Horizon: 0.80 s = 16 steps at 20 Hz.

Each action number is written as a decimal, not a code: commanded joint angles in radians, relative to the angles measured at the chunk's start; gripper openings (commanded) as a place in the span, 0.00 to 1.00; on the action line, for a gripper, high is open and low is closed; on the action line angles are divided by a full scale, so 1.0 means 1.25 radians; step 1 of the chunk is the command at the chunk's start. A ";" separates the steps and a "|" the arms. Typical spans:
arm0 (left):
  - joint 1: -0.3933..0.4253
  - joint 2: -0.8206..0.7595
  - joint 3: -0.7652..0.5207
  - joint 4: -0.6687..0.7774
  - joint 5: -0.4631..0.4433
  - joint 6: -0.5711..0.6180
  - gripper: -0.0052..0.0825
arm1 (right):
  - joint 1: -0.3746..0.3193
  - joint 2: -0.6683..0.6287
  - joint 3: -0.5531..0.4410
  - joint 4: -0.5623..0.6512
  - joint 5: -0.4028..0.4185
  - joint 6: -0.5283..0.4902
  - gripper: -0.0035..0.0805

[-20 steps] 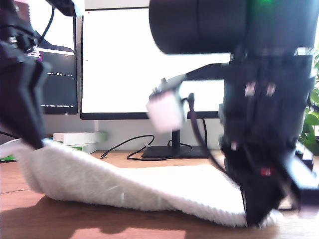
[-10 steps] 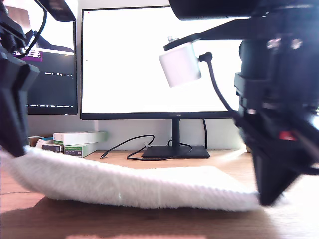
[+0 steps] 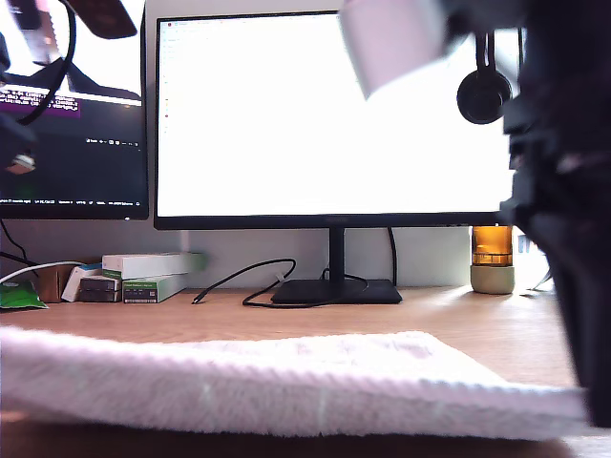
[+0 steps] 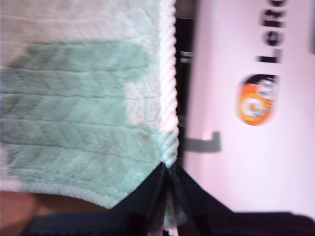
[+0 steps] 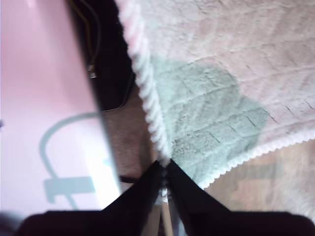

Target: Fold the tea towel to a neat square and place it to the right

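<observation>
1. Both grippers are pinched fully closed on corners of the tea towel (image 3: 286, 382): my first gripper (image 4: 167, 172) has the ribbed hem clamped between its black jaws low in its wrist view, and my second gripper (image 5: 164, 169) nips another corner the same way.
2. Outward from the jaws, the cloth spreads as a raised sheet; in the exterior view it stretches across the lower frame, lifted off the wooden desk (image 3: 430, 310). A dark arm fills that view's right edge, but I cannot tell which arm it is.
3. I judge this to be the first fold: two corners are held up, nothing yet doubled over. Next, both corners should travel together over the far edge, kept level so the hems meet squarely.
4. Containers: an amber jar (image 3: 493, 246) on a pale base stands at middle right of the exterior view; its contents are not discernible. Stacked boxes (image 3: 148, 275) sit closed at middle left.
</observation>
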 commanded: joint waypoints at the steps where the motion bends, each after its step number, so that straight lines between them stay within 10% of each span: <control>1: -0.016 -0.012 -0.004 -0.029 -0.001 -0.004 0.03 | 0.011 -0.015 -0.003 -0.041 -0.011 0.003 0.03; 16: -0.010 -0.011 -0.004 0.055 -0.118 0.041 0.03 | -0.085 -0.028 0.009 0.036 0.038 -0.025 0.03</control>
